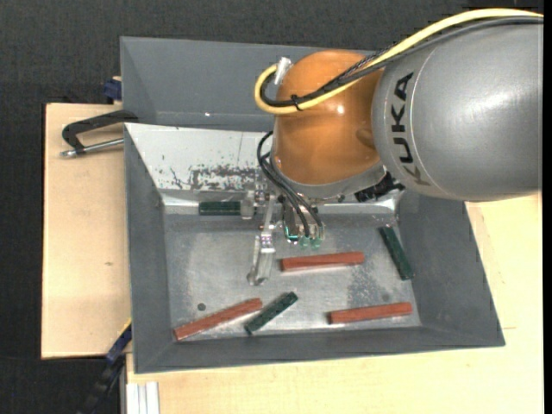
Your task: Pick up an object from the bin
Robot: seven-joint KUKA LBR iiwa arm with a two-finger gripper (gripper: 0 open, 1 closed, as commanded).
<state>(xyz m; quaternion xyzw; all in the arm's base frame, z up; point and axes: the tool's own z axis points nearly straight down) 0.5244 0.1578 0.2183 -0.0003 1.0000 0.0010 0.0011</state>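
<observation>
Orange-capped wrist [323,119] of the arm reaches in from the upper right and points down at mid-frame over the grey bin [142,231]. The gripper [259,267] hangs low, just left of a red-brown bar [321,262] lying flat at centre; I cannot tell whether it is open or closed.

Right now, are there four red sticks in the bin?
No, just three red sticks lie on the floor of the bin.
</observation>
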